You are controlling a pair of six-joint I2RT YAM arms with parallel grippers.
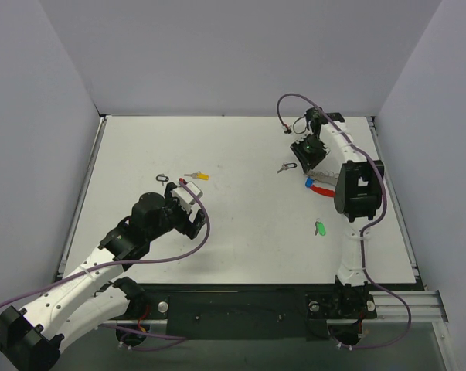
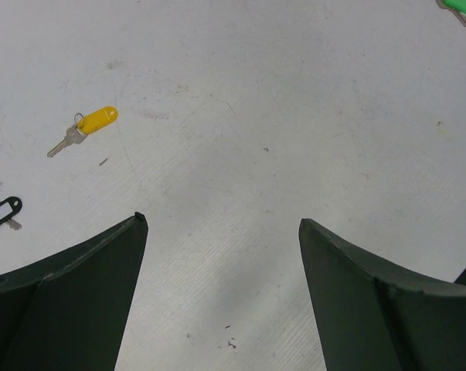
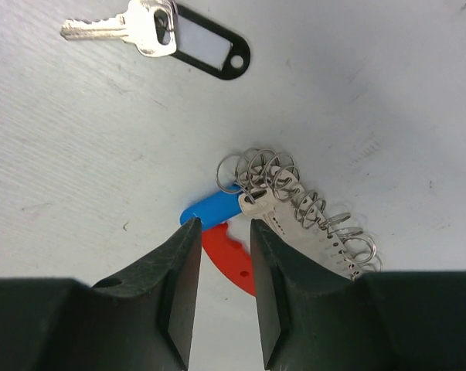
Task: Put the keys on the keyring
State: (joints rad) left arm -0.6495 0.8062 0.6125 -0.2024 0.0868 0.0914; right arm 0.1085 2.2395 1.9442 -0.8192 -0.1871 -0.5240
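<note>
Right pincer (image 3: 225, 226), narrowly parted, hides part of blue key (image 3: 213, 210) and keyring (image 3: 310, 210); left pincer (image 2: 223, 224) spread.

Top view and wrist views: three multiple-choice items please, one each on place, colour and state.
1. Where is the yellow key? A. loose on the table, ahead of the left gripper. B. on the floor. C. in a box.
2. What colour is the key at the keyring's end? A. green. B. blue. C. yellow.
3. How is the left gripper? A. shut on a key. B. shut, empty. C. open, empty.
Answers: A, it lies alone there; B, the blue key meets the rings; C, bare table fills the wide gap.
</note>
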